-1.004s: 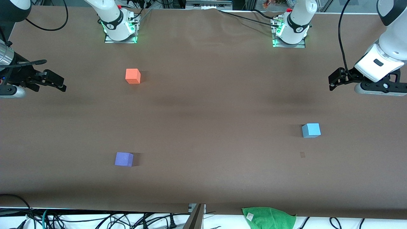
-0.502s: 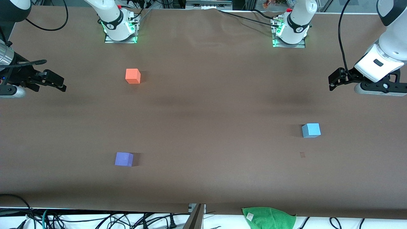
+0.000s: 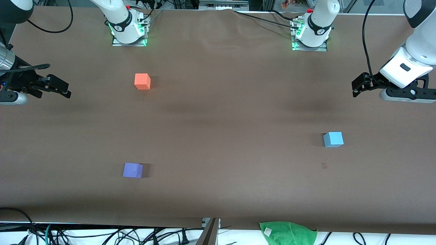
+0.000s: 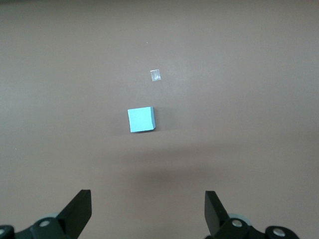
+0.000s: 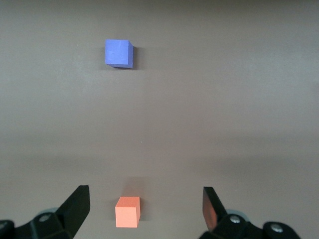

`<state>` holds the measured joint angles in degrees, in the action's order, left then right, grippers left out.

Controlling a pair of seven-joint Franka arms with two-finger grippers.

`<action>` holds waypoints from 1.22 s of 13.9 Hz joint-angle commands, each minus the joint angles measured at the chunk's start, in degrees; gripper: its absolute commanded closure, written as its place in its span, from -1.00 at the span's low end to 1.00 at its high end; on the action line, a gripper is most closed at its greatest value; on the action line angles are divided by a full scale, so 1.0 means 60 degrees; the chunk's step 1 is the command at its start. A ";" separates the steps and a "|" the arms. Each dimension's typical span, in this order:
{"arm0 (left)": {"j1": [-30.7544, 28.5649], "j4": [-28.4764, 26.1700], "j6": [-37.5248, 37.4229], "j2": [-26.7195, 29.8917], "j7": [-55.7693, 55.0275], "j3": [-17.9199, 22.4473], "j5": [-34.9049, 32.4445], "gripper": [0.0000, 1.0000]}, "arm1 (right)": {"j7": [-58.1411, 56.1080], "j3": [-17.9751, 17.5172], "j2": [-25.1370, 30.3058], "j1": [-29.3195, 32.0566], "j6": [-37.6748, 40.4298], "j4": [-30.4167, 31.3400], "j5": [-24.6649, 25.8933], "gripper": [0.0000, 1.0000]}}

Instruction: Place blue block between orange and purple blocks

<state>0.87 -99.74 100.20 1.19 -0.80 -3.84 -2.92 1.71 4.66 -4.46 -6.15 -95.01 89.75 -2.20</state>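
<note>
Blue block [image 3: 333,139] is seen resting alone on the brown table [image 3: 218,112], toward the left arm's end, well apart from the other two cubes. By size, the table comes first; its edges are cut off at both ends of the front view. The left arm is cropped at the frame's edge, and only part of it is shown. The left gripper [image 3: 356,86] is held in the air over the table near that end, its fingers spread wide with nothing between them; in the left wrist view only the two fingertips [image 4: 79,209] are visible, with the blue block [image 4: 141,120] seen between and past them. The right gripper [image 3: 61,88] is held over the table at the right arm's end, likewise spread and empty. The green cloth [image 3: 289,232] is cut off by the lower frame edge. The orange block [image 3: 142,81] lies farther from the front camera than the purple block [image 3: 133,170]. A tiny scrap [image 3: 324,165] near the blue block cannot be identified.
</note>
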 commanded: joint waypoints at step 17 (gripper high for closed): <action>-0.0086 0.0187 -0.0629 -0.0211 -0.0100 0.0009 0.0120 -1.00 | -0.0138 -0.0001 0.0010 0.0044 0.0146 -0.0090 -0.0146 -0.99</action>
<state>0.82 -99.75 98.50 1.07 -0.85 -3.78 -2.92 1.70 4.66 -4.46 -6.15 -94.93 89.75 -2.20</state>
